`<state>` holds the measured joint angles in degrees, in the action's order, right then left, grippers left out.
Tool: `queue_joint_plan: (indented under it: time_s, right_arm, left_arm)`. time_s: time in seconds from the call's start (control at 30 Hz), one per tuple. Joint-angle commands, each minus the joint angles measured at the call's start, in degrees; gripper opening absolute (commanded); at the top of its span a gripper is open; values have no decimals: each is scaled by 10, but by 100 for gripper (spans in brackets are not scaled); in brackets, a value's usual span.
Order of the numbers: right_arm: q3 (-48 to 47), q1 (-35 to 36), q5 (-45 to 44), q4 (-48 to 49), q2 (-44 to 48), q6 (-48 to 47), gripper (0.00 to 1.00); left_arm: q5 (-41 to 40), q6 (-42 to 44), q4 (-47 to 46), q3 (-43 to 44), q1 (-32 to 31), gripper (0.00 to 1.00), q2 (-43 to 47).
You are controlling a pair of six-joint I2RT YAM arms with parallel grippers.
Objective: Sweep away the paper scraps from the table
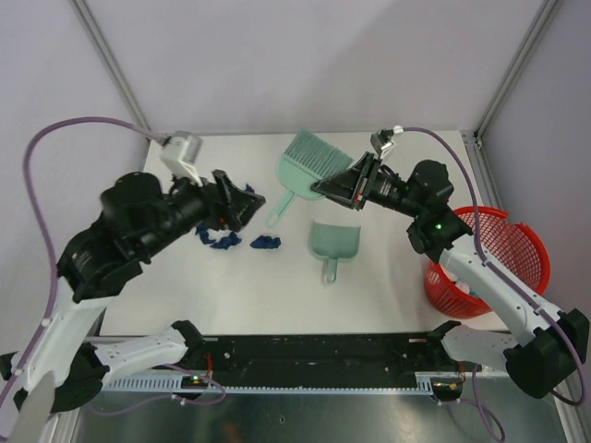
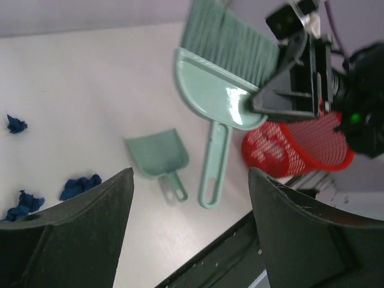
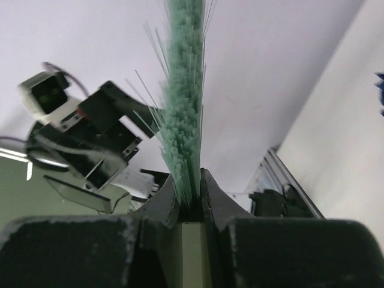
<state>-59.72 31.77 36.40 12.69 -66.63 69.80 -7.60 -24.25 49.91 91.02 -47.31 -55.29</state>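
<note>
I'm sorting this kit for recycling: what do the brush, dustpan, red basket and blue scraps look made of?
The brush looks like glossy pale green plastic, by its bright highlight, with fine, probably synthetic bristles. The dustpan seems the same plastic, duller. The basket is red mesh, wire or plastic, unclear. The scraps look like matte crumpled paper.

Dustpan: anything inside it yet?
Nothing: the dustpan scoop is bare in both views showing it. The paper scraps lie on the table apart from it. Beneath it is hidden.

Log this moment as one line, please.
left fingers open, empty | right fingers shut on brush | scraps, dustpan on table
</note>
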Motion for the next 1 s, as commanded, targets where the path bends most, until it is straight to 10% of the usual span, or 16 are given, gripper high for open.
queue_joint_plan:
  time_s: [0.0, 0.43, 0.97]
  right_arm:
    - [-5, 14, -39, 147, 24, 59, 0]
    - [37, 82, -182, 519, -80, 233, 0]
    - [54, 135, -250, 580, -115, 211, 0]
  left_arm:
    - [29, -65, -41, 26, 51, 78, 30]
    - [187, -241, -349, -168, 112, 69, 119]
    - [180, -244, -392, -199, 113, 53, 129]
